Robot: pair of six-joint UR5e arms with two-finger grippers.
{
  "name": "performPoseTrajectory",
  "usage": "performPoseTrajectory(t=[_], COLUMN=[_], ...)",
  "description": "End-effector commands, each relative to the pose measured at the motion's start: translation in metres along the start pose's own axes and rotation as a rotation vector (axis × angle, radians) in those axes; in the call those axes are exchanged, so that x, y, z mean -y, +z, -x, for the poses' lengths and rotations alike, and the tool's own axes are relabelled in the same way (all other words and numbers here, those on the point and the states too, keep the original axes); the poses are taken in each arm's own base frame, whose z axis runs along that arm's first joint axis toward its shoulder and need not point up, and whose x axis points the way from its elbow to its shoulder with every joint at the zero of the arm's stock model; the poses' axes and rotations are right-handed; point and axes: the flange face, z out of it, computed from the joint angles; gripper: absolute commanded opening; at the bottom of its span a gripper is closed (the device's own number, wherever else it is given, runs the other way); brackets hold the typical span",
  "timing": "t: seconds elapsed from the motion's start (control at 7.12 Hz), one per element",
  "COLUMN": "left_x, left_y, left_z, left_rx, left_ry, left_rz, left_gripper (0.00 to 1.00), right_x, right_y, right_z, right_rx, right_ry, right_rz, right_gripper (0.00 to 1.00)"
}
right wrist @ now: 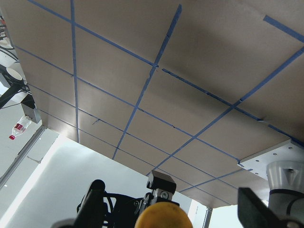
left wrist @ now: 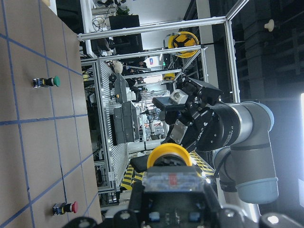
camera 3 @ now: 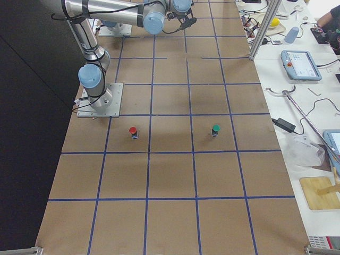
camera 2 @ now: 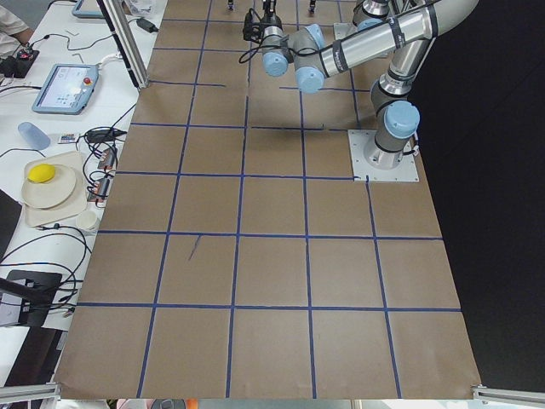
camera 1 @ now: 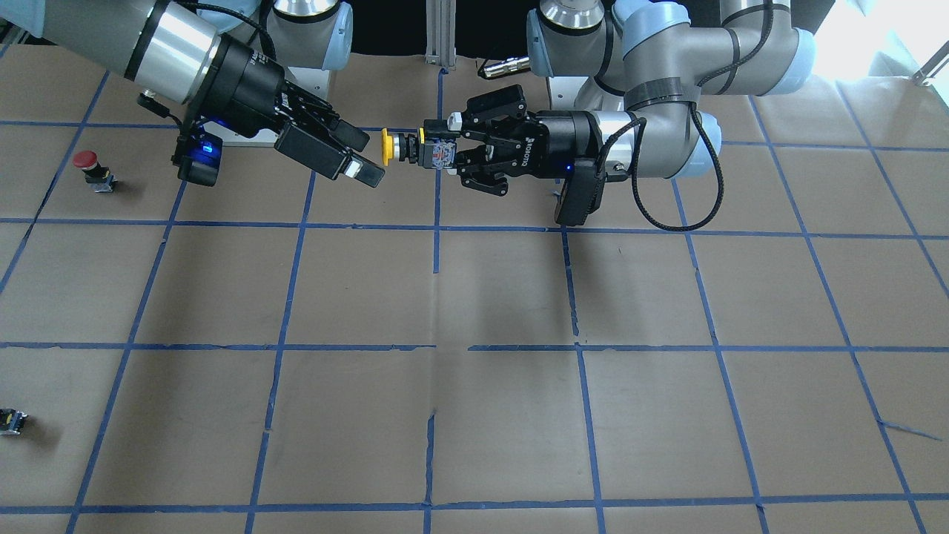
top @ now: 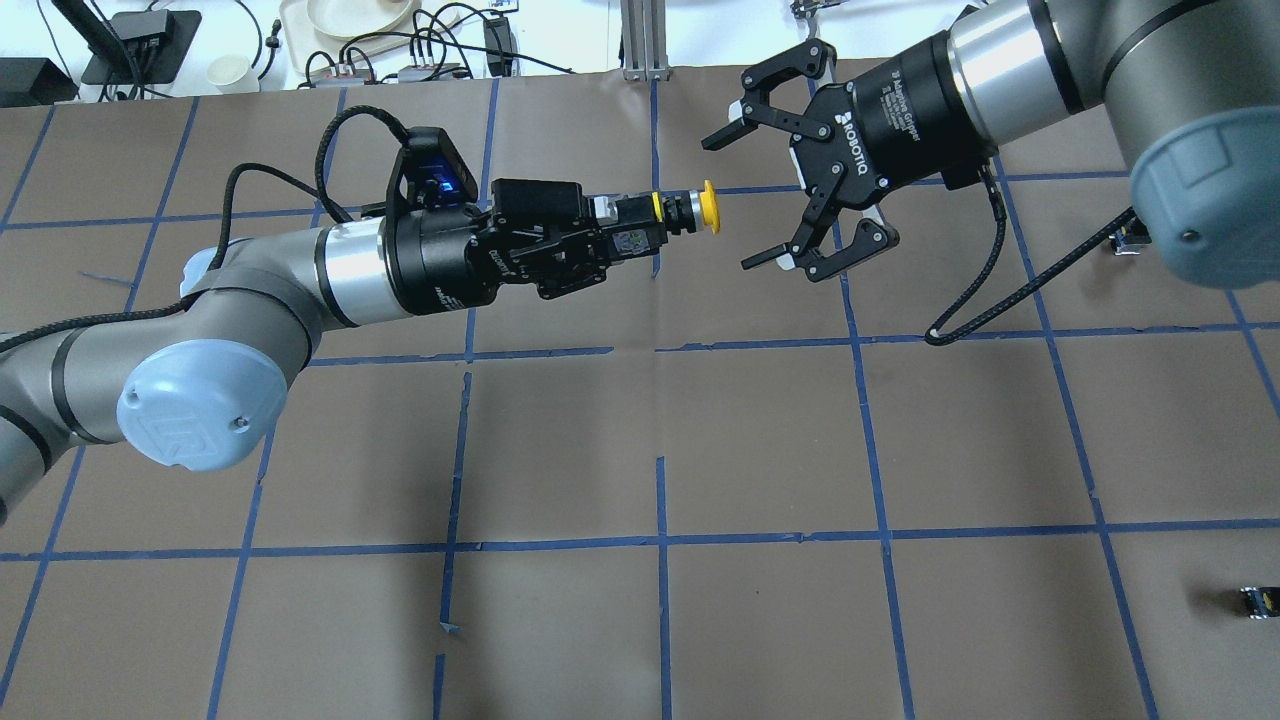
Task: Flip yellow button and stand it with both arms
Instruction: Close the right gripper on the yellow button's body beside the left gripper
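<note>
My left gripper (top: 625,237) is shut on the black-and-grey body of the yellow button (top: 706,208) and holds it level above the table. The yellow cap points at my right gripper (top: 738,202). The right gripper is open, its jaws spread wide, a short gap away from the cap and not touching it. In the front view the button (camera 1: 388,147) sits between the left gripper (camera 1: 439,152) and the right gripper (camera 1: 368,157). The left wrist view shows the cap (left wrist: 168,154) with the open right gripper (left wrist: 189,102) beyond it. The right wrist view shows the cap (right wrist: 161,217) at the bottom edge.
A red-capped button (camera 1: 88,166) stands on the table on my right side. A green-capped button (camera 3: 215,129) stands near it. The brown table (camera 1: 474,415) carries a blue tape grid.
</note>
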Motion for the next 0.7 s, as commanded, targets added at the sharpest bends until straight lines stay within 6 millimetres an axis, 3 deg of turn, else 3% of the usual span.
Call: performPoseTrajectory(t=[0.0, 0.56], left_x=[0.0016, -0.0007], left_y=[-0.0001, 0.0008], left_z=[0.0031, -0.0012], left_rx=[0.001, -0.001], left_ry=[-0.005, 0.003], left_rz=[0.0, 0.002], left_gripper=[0.19, 0.19], right_x=[-0.0097, -0.0145], right_y=[0.0144, 0.0158], right_z=[-0.0043, 0.001], right_rx=[-0.027, -0.009], right_ry=[-0.009, -0.01], right_rz=[0.018, 0.054], right_gripper=[0.99, 0.94])
